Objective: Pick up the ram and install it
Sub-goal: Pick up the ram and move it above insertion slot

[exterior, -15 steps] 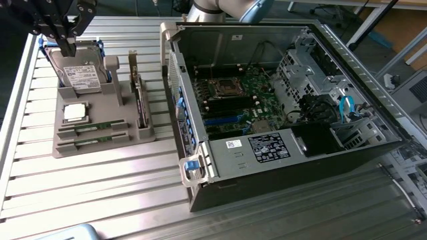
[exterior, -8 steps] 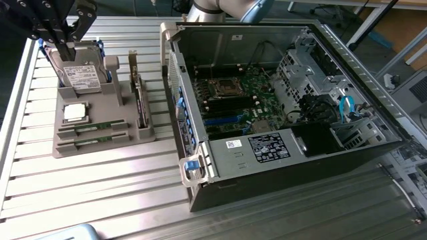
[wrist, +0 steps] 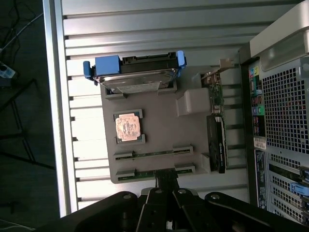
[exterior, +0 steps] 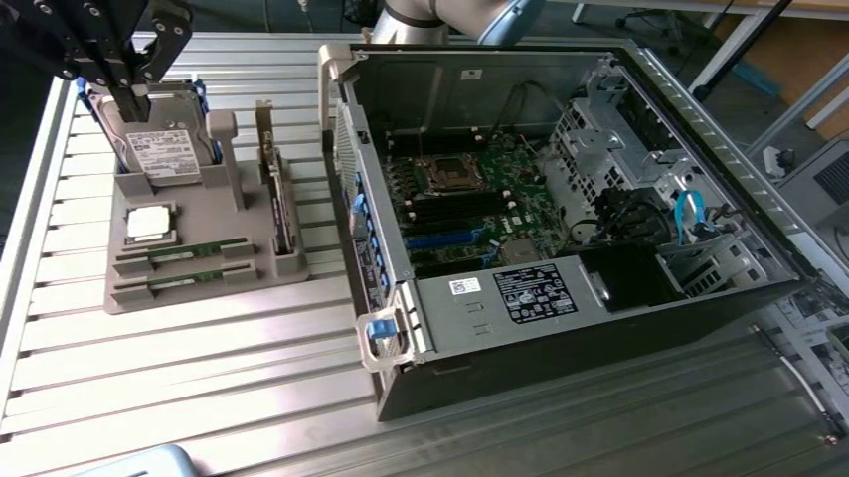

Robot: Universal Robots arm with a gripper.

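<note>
**Bench scene, viewed from beside the slatted metal table (exterior: 199,397).** The black two-fingered gripper (exterior: 137,107) hangs empty above the grey moulded parts tray (exterior: 186,301). Its fingers are pressed together with nothing between them.

The ram is two long, thin green circuit-board sticks, each seated on edge in its own tray slot. The first ram stick (exterior: 197,250) lies just beside the square silver processor chip (exterior: 150,224). The second ram stick (exterior: 197,281) lies parallel to it, at the tray's outer edge. From the wrist view the fingertips appear lined up over the outer stick, though their height above it is hard to judge.

The open grey computer case (exterior: 356,149) stands on the exterior view's right.

**Hazards:**
- Fingers this close together would press on the board's top edge instead of straddling it.
- A thin stick pulled askew could bind in its slot or lift the tray.
</note>
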